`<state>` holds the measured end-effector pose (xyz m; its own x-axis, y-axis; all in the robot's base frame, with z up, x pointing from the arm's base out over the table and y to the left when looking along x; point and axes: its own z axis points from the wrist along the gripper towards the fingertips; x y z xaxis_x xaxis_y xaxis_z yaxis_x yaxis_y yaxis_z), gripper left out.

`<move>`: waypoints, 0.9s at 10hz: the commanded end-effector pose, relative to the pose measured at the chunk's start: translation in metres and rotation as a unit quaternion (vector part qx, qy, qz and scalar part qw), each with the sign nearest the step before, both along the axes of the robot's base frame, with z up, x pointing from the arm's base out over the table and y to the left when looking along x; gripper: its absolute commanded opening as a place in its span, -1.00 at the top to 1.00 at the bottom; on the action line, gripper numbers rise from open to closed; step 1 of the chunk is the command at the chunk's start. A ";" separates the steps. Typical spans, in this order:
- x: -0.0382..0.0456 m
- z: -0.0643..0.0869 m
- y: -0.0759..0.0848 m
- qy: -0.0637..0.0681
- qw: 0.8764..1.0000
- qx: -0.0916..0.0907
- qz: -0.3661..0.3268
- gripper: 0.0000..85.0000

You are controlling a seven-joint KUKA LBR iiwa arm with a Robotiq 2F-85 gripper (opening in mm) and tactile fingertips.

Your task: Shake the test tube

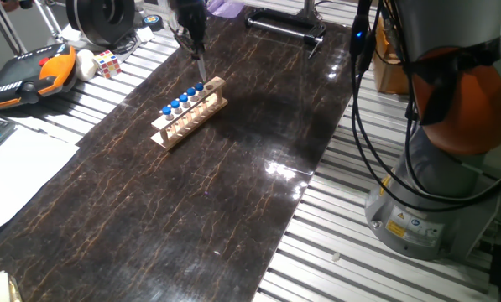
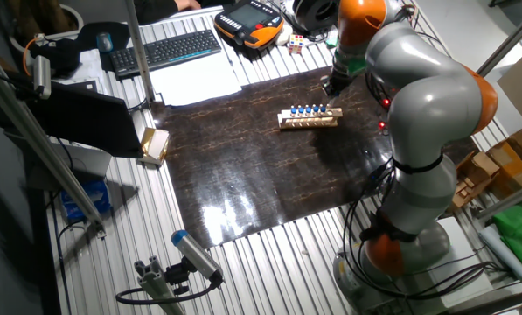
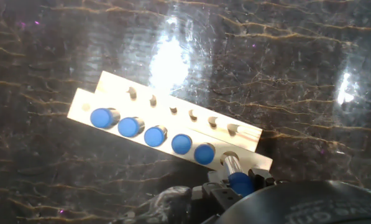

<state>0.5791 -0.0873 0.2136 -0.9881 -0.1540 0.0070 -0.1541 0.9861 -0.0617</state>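
Blue-capped and slender, the test tube [image 3: 237,177] is held in the gripper just above the empty hole at the end of the light wooden rack [image 3: 110,96], while five other capped tubes [image 3: 156,135] sit in a row along the rack on the dark marbled mat [image 1: 233,193]. In the hand view the fingers sit close on either side of its cap, apparently closed on it, though the contact itself is partly hidden. From one fixed view the gripper [image 1: 198,60] hangs directly over that rack end, the tube's long axis roughly upright and in line with the fingers. Lining the tube up with the empty hole and lowering it in looks needed next.
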 end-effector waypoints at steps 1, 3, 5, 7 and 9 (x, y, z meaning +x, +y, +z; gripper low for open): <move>0.0001 -0.004 -0.001 -0.003 1.000 0.000 0.004 0.88; 0.0003 -0.011 -0.007 -0.004 1.000 0.007 0.008 0.89; -0.0017 -0.016 -0.010 -0.005 1.000 0.012 0.008 0.89; -0.0051 -0.023 -0.011 -0.009 1.000 0.013 0.009 0.89; -0.0073 -0.032 -0.012 -0.015 1.000 0.016 0.010 0.88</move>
